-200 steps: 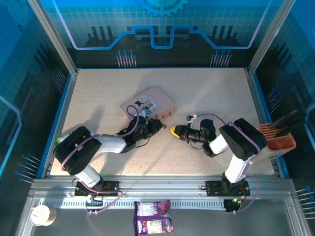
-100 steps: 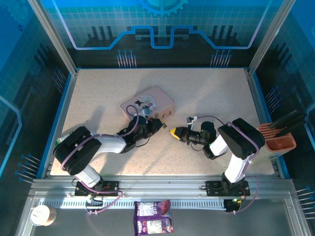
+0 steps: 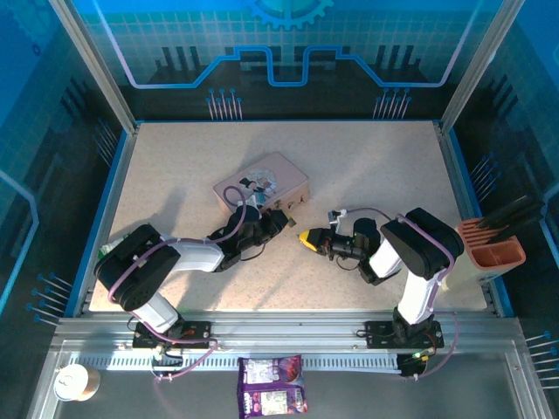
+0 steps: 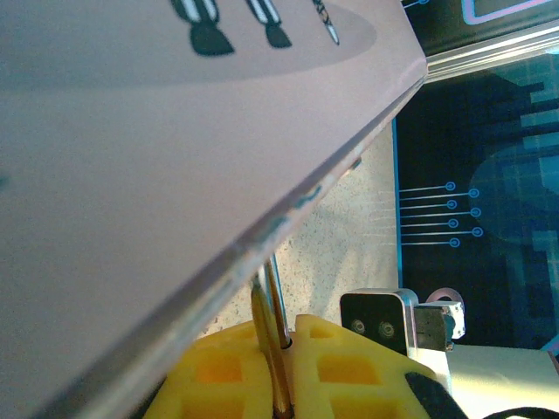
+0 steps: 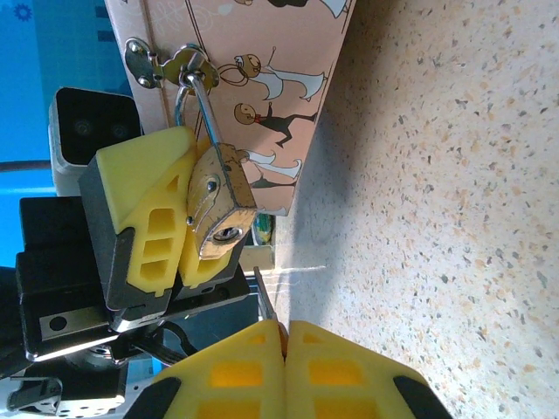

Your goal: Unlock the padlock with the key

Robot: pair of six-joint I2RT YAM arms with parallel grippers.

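Observation:
The brass padlock (image 5: 218, 205) hangs by its silver shackle (image 5: 196, 105) from the hasp (image 5: 185, 61) of the pink cartoon tin (image 5: 262, 78). My left gripper (image 3: 281, 222) is shut on the padlock's body, keyhole end facing my right gripper. In the left wrist view the padlock (image 4: 269, 323) stands edge-on between the yellow fingers (image 4: 349, 367), under the tin's edge (image 4: 288, 209). My right gripper (image 5: 284, 325) is shut on the key (image 5: 265, 298), a thin dark sliver sticking out of the fingertips. The key's tip is a short way below the keyhole, apart from it.
The pink tin (image 3: 265, 181) lies mid-table, just beyond both grippers. An orange holder with dark tools (image 3: 495, 247) stands at the right edge. A snack packet (image 3: 272, 397) and a paper cup (image 3: 72, 381) lie on the rail shelf in front of the arm bases.
My right gripper has crept a little left, toward the padlock, with the key in it. The left gripper and padlock have stayed put.

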